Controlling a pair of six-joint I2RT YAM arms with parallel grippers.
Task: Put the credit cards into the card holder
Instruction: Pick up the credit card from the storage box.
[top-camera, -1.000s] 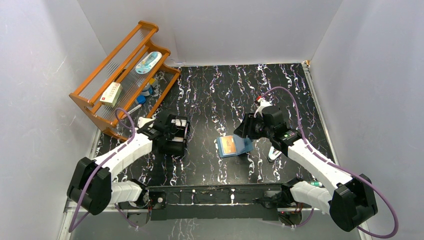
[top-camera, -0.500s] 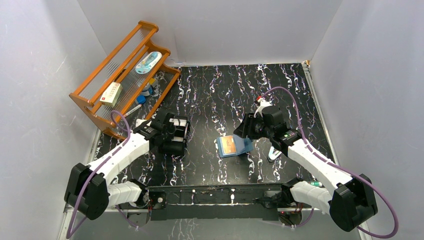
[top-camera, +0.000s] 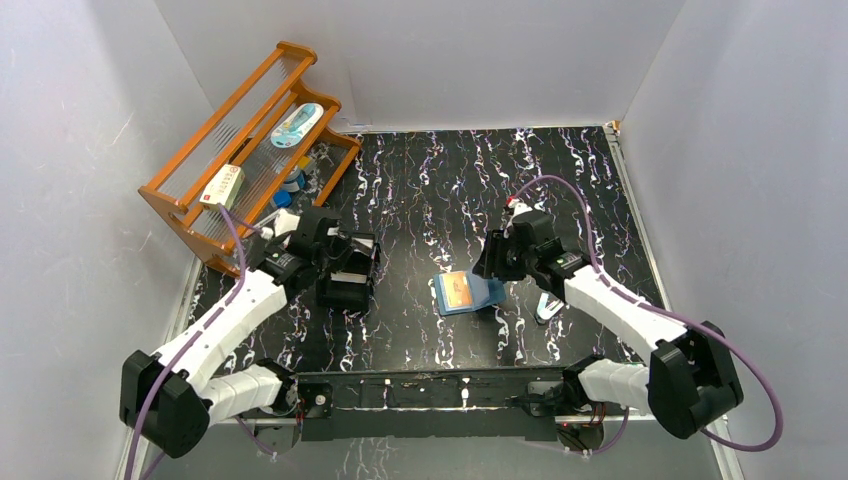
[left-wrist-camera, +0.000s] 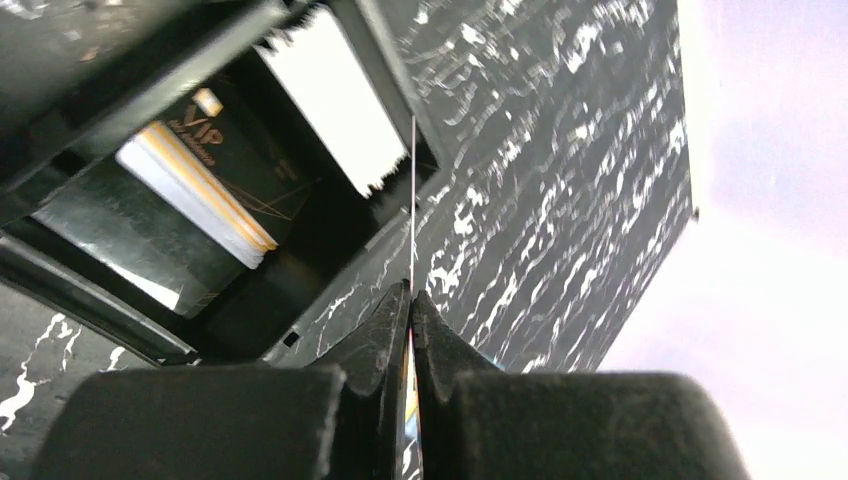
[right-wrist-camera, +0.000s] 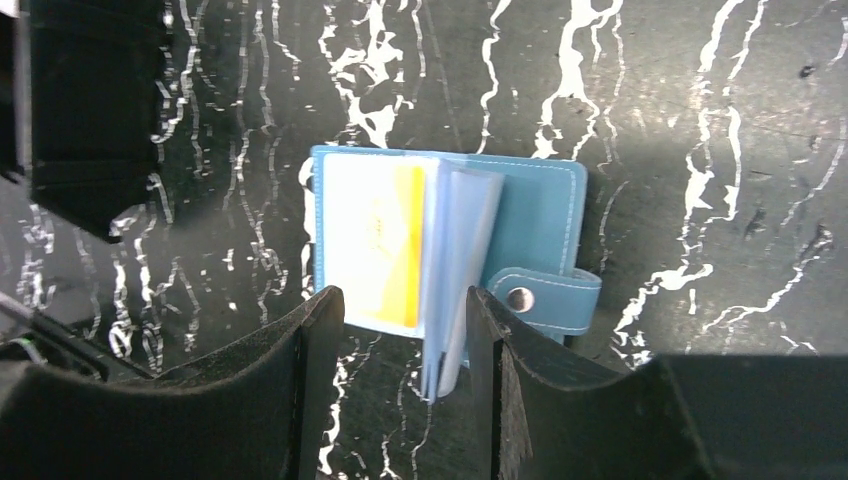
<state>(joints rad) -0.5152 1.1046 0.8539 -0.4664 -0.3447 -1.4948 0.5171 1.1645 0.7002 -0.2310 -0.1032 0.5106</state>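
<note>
Over black box (top-camera: 345, 293), L jaws pinch card (left-wrist-camera: 412, 200); R jaws apart.

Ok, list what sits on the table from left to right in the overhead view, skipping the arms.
Wooden rack → black box → blue card holder → small white item.
</note>
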